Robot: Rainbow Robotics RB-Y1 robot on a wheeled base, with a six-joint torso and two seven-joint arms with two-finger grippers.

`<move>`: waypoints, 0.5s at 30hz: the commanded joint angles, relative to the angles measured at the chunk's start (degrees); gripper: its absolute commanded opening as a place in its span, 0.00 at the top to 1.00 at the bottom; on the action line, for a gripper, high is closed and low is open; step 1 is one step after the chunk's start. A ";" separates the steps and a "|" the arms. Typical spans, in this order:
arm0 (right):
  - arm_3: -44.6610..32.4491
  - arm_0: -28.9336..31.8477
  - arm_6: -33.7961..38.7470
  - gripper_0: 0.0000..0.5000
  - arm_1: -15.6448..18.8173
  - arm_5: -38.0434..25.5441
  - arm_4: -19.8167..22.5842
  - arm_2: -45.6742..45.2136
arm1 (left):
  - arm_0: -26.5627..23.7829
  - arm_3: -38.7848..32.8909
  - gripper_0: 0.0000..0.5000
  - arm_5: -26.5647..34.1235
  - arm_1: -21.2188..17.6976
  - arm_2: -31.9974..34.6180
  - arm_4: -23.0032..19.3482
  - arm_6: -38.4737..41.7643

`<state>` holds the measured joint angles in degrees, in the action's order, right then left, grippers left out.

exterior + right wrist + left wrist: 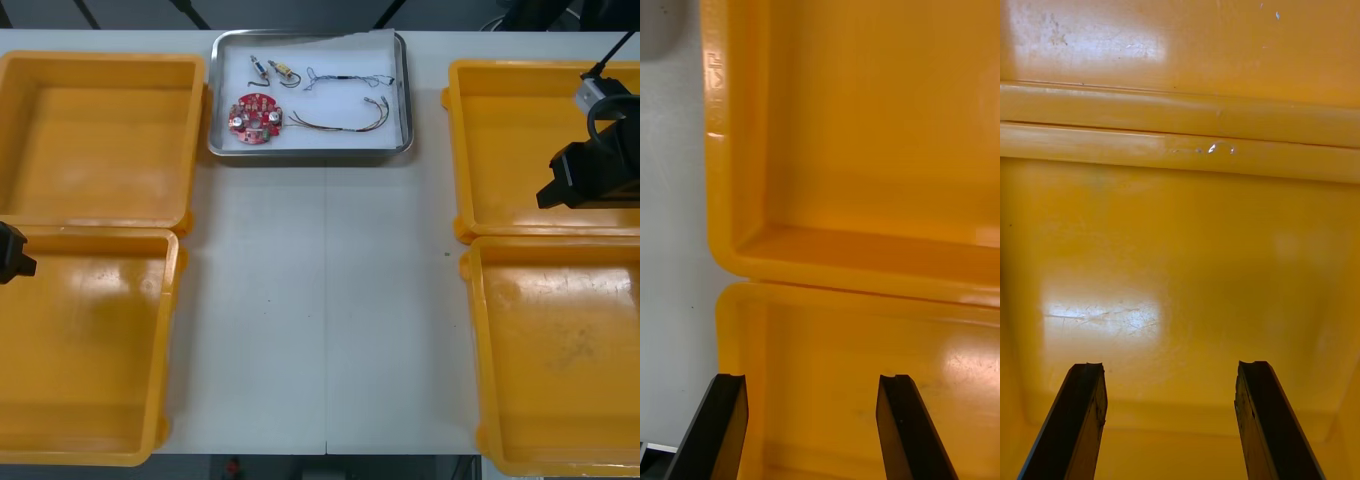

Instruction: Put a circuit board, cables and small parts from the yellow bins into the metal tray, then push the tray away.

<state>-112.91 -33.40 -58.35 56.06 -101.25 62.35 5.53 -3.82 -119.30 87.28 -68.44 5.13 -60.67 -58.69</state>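
Metal tray (310,152) — board (254,118), cables (342,129), parts (262,68) inside

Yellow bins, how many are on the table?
4. Far left bin, near left bin, far right bin, near right bin; none seems hidden.

a light table (320,300) with dark floor (130,12) beyond its far edge.

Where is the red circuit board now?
Front view: the circuit board lies in the metal tray's left half, at the table's far edge, beside a cable.
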 commanded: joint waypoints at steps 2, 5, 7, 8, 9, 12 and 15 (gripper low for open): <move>-0.82 5.19 0.25 0.00 3.44 -0.35 -1.62 -5.97 | 0.74 -0.85 0.00 -0.44 0.32 1.46 0.55 1.12; 0.06 6.77 -0.19 0.00 3.79 -0.35 -1.62 -7.29 | 0.74 -0.85 0.00 -0.44 0.32 1.46 0.55 1.12; 0.41 7.92 -0.19 0.00 3.88 -0.35 -1.71 -8.43 | 0.74 -0.85 0.00 -0.44 0.32 1.46 0.55 1.12; 0.32 8.88 -0.19 0.00 3.88 -0.35 -1.88 -9.04 | 0.74 -0.85 0.00 -0.44 0.32 1.46 0.55 1.12; 0.32 9.15 -0.27 0.00 3.88 -0.35 -1.88 -9.13 | 0.74 -0.85 0.00 -0.44 0.32 1.46 0.55 1.12; 0.32 11.08 -0.36 0.00 3.79 -0.09 -3.02 -9.48 | 0.74 -0.85 0.00 -0.44 0.32 1.46 0.55 1.12; 0.32 12.57 -0.45 0.00 3.79 0.79 -3.55 -9.48 | 0.74 -0.85 0.00 -0.44 0.32 1.46 0.55 1.12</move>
<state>-112.39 -22.87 -58.34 57.50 -101.19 59.66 -2.13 -3.81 -119.30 87.28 -68.44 5.13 -60.67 -58.69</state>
